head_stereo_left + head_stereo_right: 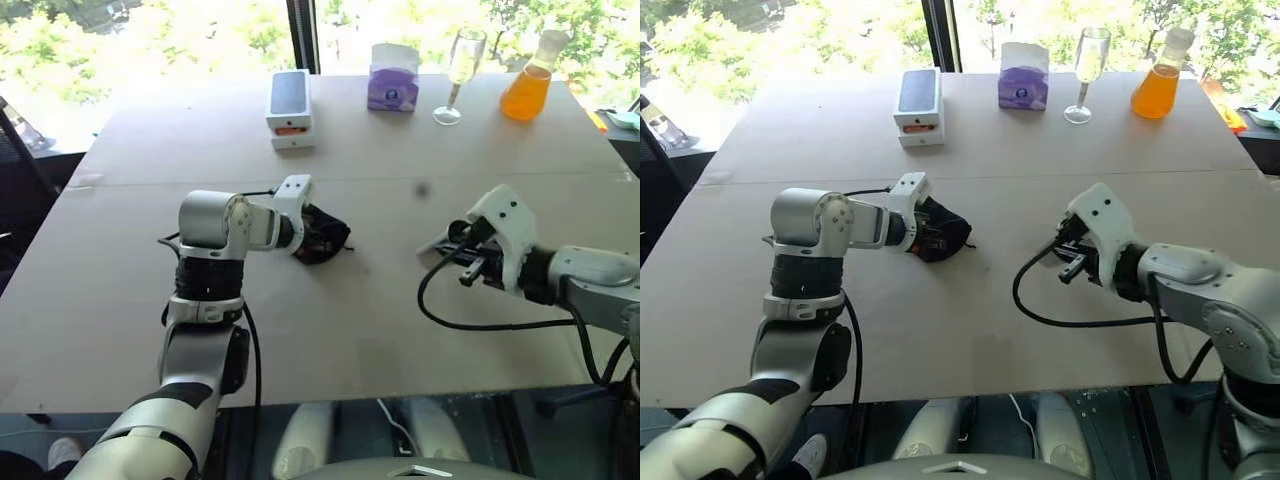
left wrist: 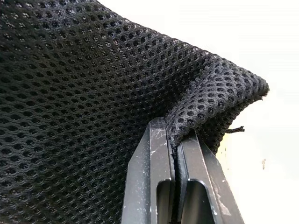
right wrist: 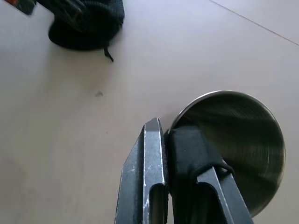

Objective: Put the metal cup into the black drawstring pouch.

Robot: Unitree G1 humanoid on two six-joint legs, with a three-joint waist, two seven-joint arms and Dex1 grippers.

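Black mesh fabric crowds the left wrist view, where the left gripper (image 2: 176, 140) has its two fingers pressed together on a folded edge of the black drawstring pouch (image 2: 84, 93); from the head camera that arm rises from about seven o'clock, bends at the elbow and reaches toward three o'clock, pinching the pouch (image 1: 322, 235) just above the table (image 1: 330, 340) near its middle. At four o'clock the right arm comes in from the edge, its forearm pointing toward nine o'clock; the right gripper (image 3: 169, 133) is clamped on the rim of the metal cup (image 3: 243, 140), one finger outside the wall and one inside, well apart from the pouch. Farther off, at twelve to one o'clock, stand a white box (image 1: 289, 108), a purple tissue pack (image 1: 393, 80), a wine glass (image 1: 459, 72) and a flask of orange liquid (image 1: 530, 80).
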